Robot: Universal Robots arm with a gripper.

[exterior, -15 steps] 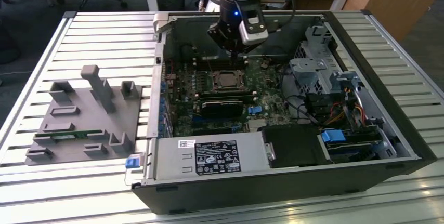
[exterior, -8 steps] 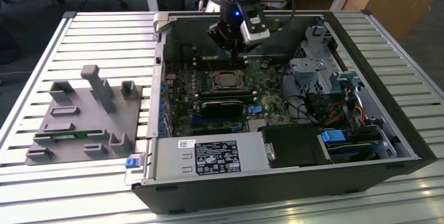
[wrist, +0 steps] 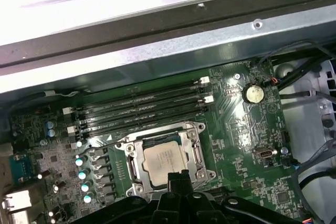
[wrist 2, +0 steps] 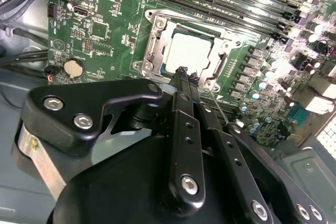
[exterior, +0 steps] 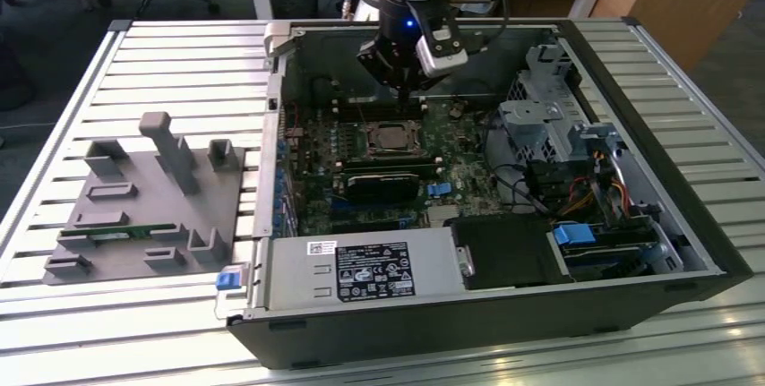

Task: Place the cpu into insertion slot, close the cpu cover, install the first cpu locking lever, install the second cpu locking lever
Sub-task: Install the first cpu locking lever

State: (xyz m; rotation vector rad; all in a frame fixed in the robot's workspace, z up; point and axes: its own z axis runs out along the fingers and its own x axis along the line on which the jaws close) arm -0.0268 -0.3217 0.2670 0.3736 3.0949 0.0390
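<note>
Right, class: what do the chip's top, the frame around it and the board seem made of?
Chip top: dull metal, by its pale grey sheen. Frame: bright stamped metal, probably steel, with glinting edges. Board: green lacquered laminate, likely fibreglass.

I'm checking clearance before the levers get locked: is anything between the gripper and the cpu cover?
Nothing visible does. In the second wrist view the gripper sits right at the rim of the cpu cover, jaws together, with no cable or part between them. The cover lies flat around the cpu.
</note>
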